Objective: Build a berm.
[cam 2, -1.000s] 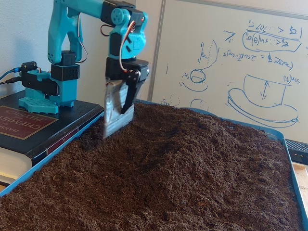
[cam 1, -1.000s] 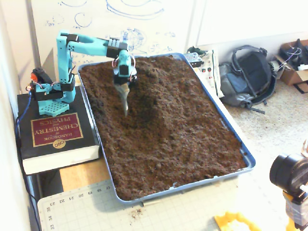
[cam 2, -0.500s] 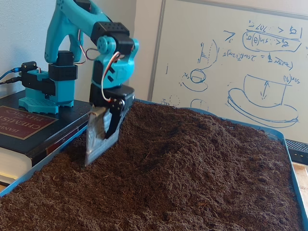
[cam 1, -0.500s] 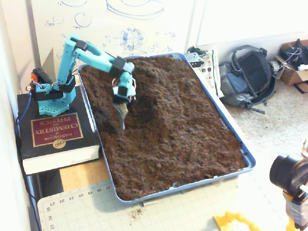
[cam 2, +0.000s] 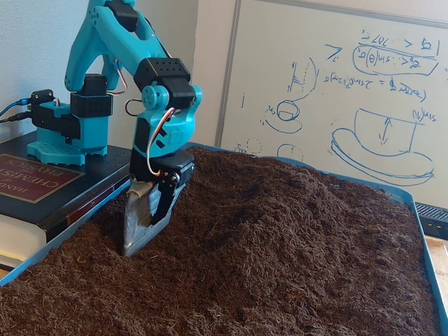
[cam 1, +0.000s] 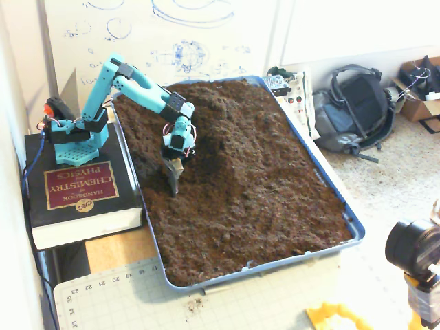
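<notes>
The berm (cam 1: 230, 137) is a rounded ridge of dark brown soil down the middle of the blue tray (cam 1: 323, 175); in the low fixed view the berm (cam 2: 294, 210) rises to the right of the arm. My teal arm reaches from its base over the tray's left side. The gripper (cam 1: 173, 184) points down in the shallow trough beside the ridge. Its black finger lies shut against a flat grey metal blade (cam 2: 140, 217). The tip of the gripper (cam 2: 135, 246) is pressed into the soil.
The arm's base (cam 1: 69, 134) stands on a thick black book (cam 1: 79, 192) left of the tray. A whiteboard lines the back wall. A backpack (cam 1: 354, 110) and a camera (cam 1: 416, 251) sit to the right, and a cutting mat (cam 1: 206, 302) lies in front.
The arm has stretched forward and down. The gripper moved from above the ridge's left flank toward the tray's left side and front, and its blade now stands in the soil.
</notes>
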Robot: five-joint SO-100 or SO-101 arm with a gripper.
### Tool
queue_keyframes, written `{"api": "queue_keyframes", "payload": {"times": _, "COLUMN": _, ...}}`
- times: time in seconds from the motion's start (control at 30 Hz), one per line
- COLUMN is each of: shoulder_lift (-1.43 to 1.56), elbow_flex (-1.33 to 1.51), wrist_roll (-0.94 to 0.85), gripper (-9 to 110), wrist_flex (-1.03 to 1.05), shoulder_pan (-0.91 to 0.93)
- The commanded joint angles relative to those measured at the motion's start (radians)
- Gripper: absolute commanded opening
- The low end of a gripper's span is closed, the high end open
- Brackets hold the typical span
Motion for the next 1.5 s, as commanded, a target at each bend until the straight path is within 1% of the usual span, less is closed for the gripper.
{"api": "queue_keyframes", "payload": {"times": 0.0, "shoulder_lift": -0.025, "elbow_flex": -0.101, "wrist_roll": -0.011, "gripper": 0, "wrist_flex": -0.041, "shoulder_pan": 0.008}}
{"api": "queue_keyframes", "payload": {"times": 0.27, "shoulder_lift": -0.178, "elbow_flex": -0.359, "wrist_roll": -0.011, "gripper": 0, "wrist_flex": -0.041, "shoulder_pan": 0.005}}
{"api": "queue_keyframes", "payload": {"times": 0.6, "shoulder_lift": -0.183, "elbow_flex": -0.511, "wrist_roll": -0.011, "gripper": 0, "wrist_flex": -0.035, "shoulder_pan": -0.054}}
{"api": "queue_keyframes", "payload": {"times": 1.47, "shoulder_lift": 0.101, "elbow_flex": -0.540, "wrist_roll": 0.005, "gripper": 0, "wrist_flex": -0.034, "shoulder_pan": -0.183}}
